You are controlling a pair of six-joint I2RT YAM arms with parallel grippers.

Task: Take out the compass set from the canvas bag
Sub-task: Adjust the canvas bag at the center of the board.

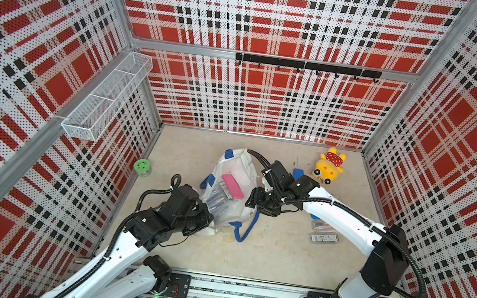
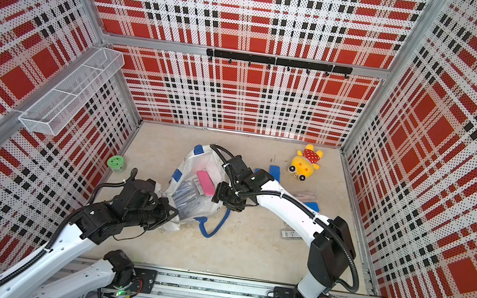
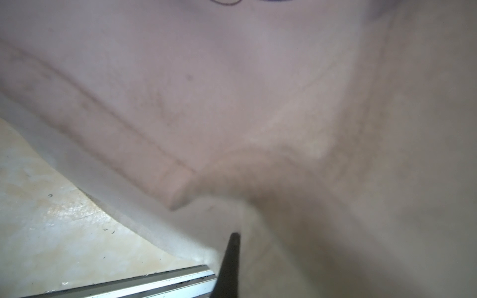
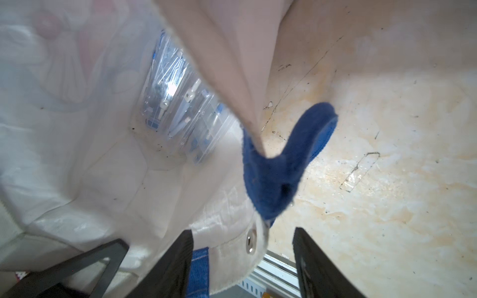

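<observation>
The off-white canvas bag (image 1: 239,169) (image 2: 206,164) lies open mid-table, one blue handle (image 1: 246,230) trailing toward the front. Inside it lie a pink case (image 1: 232,186) and a clear plastic case of metal and blue parts, by its look the compass set (image 1: 219,199) (image 2: 189,196) (image 4: 178,103). My left gripper (image 1: 210,217) (image 2: 174,210) is shut on the bag's near-left edge; canvas (image 3: 232,103) fills the left wrist view and only one dark finger (image 3: 230,258) shows. My right gripper (image 1: 252,197) (image 2: 218,192) (image 4: 242,233) is open, its jaws astride the bag's right rim by a metal snap (image 4: 251,241).
A yellow plush toy (image 1: 330,165) sits at the back right. Clear packets (image 1: 324,238) and a blue piece (image 1: 298,174) lie by the right arm. A green tub (image 1: 142,167) stands by the left wall, under a wire basket (image 1: 104,99).
</observation>
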